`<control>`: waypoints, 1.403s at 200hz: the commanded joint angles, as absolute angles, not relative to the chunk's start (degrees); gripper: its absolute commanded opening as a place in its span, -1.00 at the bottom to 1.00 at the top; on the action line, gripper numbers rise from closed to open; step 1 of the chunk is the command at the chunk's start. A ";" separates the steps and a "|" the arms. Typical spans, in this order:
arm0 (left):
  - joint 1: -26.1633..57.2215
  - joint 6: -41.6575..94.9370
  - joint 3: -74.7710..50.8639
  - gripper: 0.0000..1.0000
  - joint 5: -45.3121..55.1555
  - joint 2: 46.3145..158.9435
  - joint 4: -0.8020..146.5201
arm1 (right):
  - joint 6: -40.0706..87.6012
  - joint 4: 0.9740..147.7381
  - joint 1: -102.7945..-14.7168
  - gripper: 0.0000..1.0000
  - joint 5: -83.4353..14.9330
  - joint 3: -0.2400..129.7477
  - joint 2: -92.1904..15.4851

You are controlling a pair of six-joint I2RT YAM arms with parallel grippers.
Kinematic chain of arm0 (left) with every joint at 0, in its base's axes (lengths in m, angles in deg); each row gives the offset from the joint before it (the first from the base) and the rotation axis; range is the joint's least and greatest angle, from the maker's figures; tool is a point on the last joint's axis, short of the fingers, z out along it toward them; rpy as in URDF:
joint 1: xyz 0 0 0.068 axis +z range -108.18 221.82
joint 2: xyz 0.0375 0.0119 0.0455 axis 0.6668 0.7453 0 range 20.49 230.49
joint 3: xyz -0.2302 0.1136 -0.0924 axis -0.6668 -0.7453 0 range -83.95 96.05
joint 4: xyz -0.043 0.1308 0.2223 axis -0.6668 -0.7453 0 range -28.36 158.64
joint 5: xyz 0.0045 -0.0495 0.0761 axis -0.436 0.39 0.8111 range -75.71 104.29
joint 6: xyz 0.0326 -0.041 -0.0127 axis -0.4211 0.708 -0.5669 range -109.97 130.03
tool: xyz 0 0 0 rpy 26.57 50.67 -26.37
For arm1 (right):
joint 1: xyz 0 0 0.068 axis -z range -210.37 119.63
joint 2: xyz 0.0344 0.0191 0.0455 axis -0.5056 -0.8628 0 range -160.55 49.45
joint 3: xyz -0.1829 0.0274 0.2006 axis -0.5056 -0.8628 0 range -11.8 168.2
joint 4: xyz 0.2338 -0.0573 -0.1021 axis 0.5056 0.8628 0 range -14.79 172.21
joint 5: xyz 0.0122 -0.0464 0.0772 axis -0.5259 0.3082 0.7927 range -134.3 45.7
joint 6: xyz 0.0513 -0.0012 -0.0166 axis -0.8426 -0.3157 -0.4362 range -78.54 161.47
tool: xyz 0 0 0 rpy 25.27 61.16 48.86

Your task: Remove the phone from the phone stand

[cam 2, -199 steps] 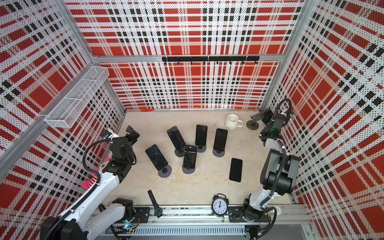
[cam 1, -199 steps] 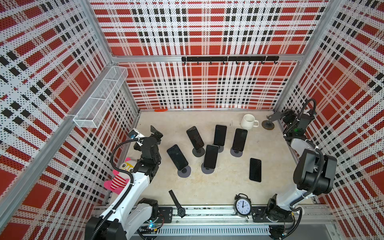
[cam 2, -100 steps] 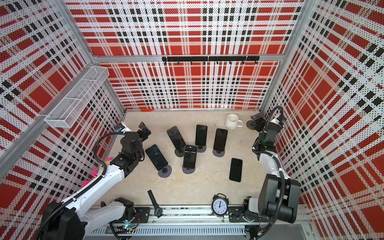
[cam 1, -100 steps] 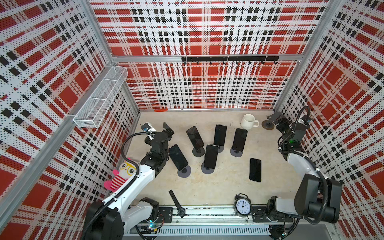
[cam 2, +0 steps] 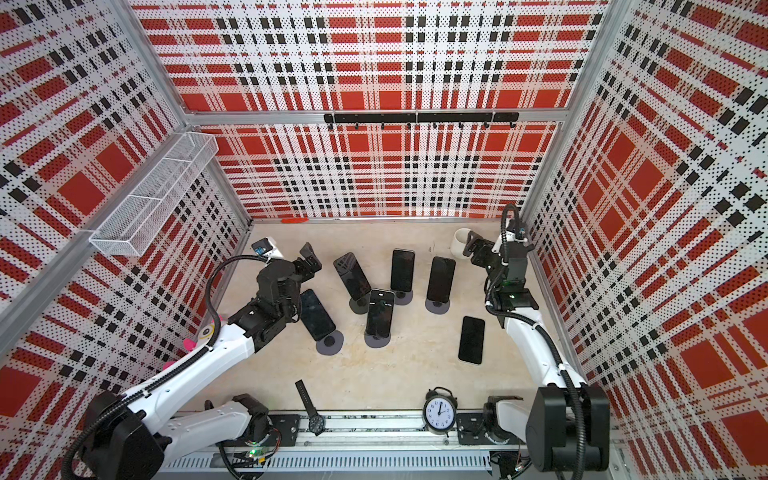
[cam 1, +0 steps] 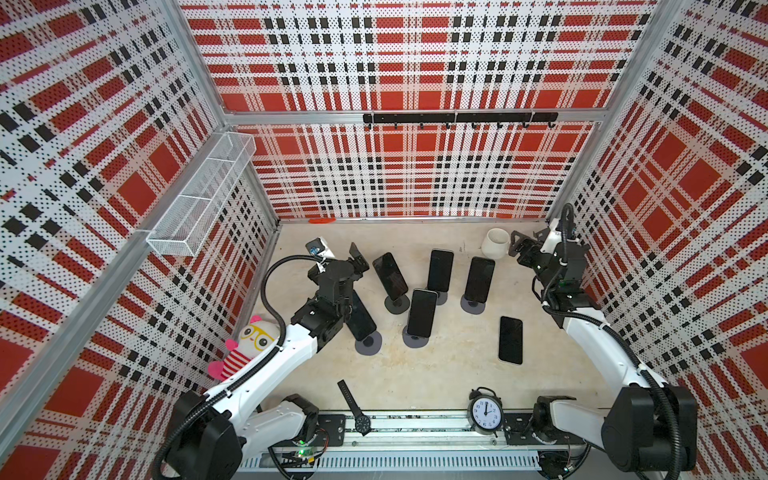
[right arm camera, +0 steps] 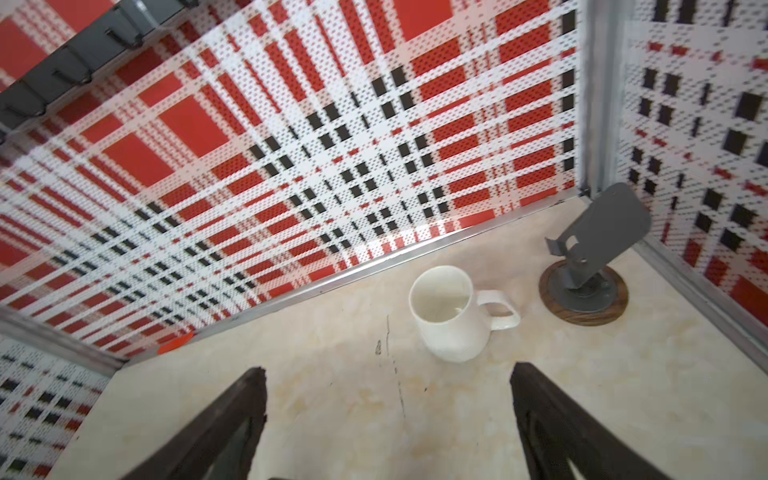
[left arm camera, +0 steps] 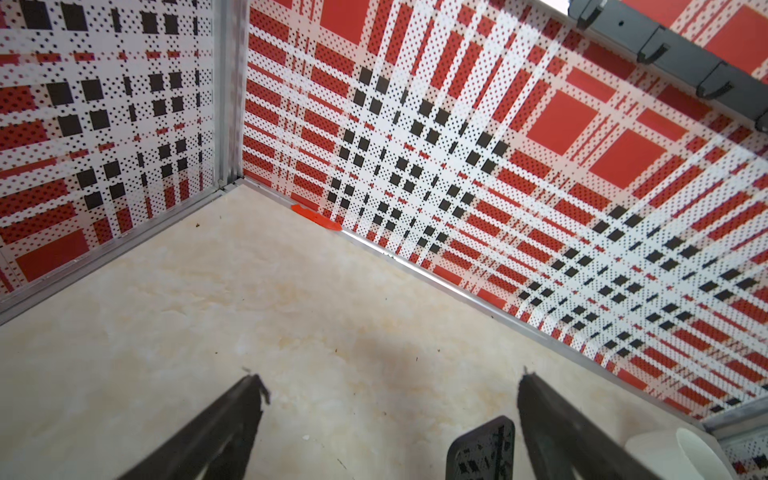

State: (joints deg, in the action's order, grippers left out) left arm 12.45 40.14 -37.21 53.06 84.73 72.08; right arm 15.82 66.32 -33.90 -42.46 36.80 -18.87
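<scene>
Perforated metal walls point(cam 1: 395, 62), printed in red, black and white plaid, enclose a pale, marble-look tabletop point(cam 1: 436, 374). Five glossy black phones point(cam 1: 440, 270) are propped, tilted back, on grey round-based stands point(cam 1: 473, 306) about the tabletop's middle. A sixth phone point(cam 1: 510, 339) is laid flat toward the right edge.

A smooth white mug point(right arm camera: 451, 316) is stood upright near the far right corner, only its own pale inside shown. Beside it is an unoccupied grey stand point(right arm camera: 598, 232) set on a wooden disc point(right arm camera: 582, 309). A white wire-mesh basket point(cam 1: 199, 199) is hung on the left wall, the plaid seen through its compartments. A round alarm clock point(cam 1: 485, 413) and a wristwatch point(cam 1: 363, 423) are placed at the near edge, and a striped plush toy point(cam 1: 249, 345) at the left edge.

The left gripper point(cam 1: 358, 259) is shown with jaws spread wide and nothing gripped, just beside the top of the propped phone point(left arm camera: 482, 446) second from the left edge. The right gripper point(right arm camera: 388, 378) is likewise spread wide and empty, near the mug.
</scene>
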 commanded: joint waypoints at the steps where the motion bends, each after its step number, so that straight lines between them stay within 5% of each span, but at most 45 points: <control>1: 11.95 38.41 -33.76 0.96 51.08 85.16 68.70 | 21.62 72.24 -38.19 0.89 -41.64 39.76 -17.94; 112: 11.94 39.02 -33.99 0.96 48.71 83.56 68.61 | 28.36 75.74 -51.37 0.88 -39.91 46.72 -24.35; 194: 12.95 32.36 -23.81 0.96 47.06 79.72 53.34 | 28.95 78.96 -55.58 0.88 -36.64 49.72 -25.44; 240: 21.87 34.64 -25.16 0.96 27.08 79.55 52.79 | 26.70 76.04 -58.14 0.87 -30.88 50.79 -29.17; 280: 24.15 34.22 -26.57 0.96 23.04 79.42 53.63 | 28.19 77.57 -58.18 0.87 -30.61 49.83 -28.25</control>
